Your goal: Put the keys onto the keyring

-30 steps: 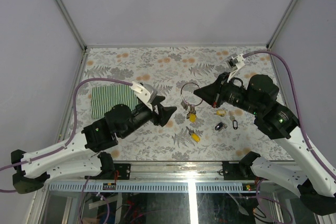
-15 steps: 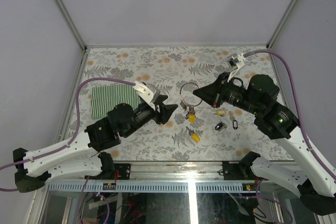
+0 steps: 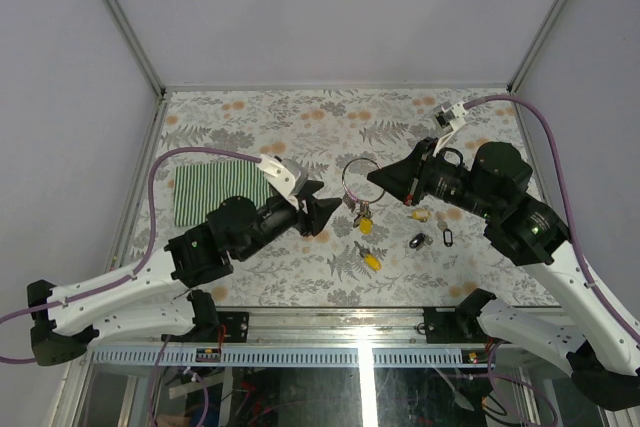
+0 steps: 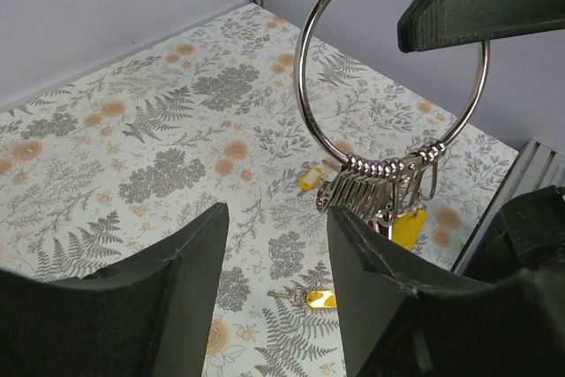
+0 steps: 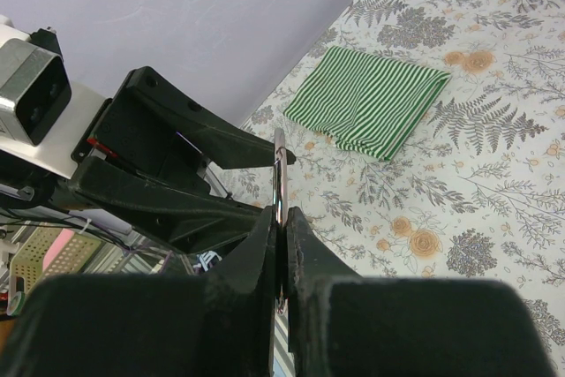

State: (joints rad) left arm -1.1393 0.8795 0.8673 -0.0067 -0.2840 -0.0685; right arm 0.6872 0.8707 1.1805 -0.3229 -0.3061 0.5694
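Covering the table (image 3: 250, 117): a fern-and-orange-flower print. Around it, plain pale grey walls (image 3: 330, 17) with metal posts (image 3: 120, 17) at the back corners.

Far left of the keyring (image 3: 348, 171): a green-striped cloth (image 3: 215, 192), folded flat.

Just left of the keyring: left gripper (image 3: 322, 205), fingers spread, holding nothing, pointed at the loop.

Keyring held off the table, roughly upright, with a bunch of keys (image 3: 362, 215) and a yellow tag hanging from its lowest arc.

At the keyring's right edge: right gripper (image 3: 376, 178), fingers pinched on the wire.

Below the keyring, flat on the table: a loose key (image 3: 369, 260), yellow-headed.

Right of the keyring: a yellow key (image 3: 422, 214), a dark piece (image 3: 418, 241), an oval loop (image 3: 447, 237).
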